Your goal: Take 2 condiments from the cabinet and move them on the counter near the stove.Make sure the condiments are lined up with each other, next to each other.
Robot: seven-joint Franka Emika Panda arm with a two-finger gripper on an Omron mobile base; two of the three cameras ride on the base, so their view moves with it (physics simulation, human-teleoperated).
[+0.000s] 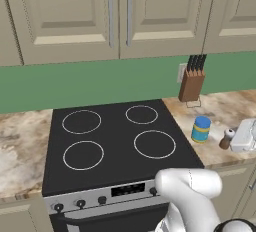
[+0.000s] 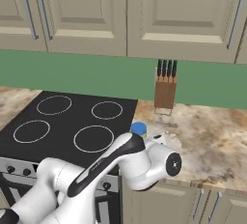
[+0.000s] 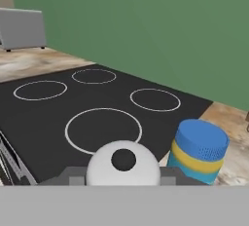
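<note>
Gripper point(image 3: 123, 171) clamped on shaker point(image 1: 227, 138), lowering it onto counter point(image 1: 220, 111) right of stove point(image 1: 115, 136). Jar point(image 1: 201, 129) already stands there, just left of shaker, so the two line up side by side. Release likely next.

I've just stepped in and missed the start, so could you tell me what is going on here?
The arm is lining up two condiments on the counter right of the stove. The blue jar already stands there, upright. The gripper is shut on the small brown shaker, right beside the jar and apart from it. A knife block stands further back by the wall.
</note>
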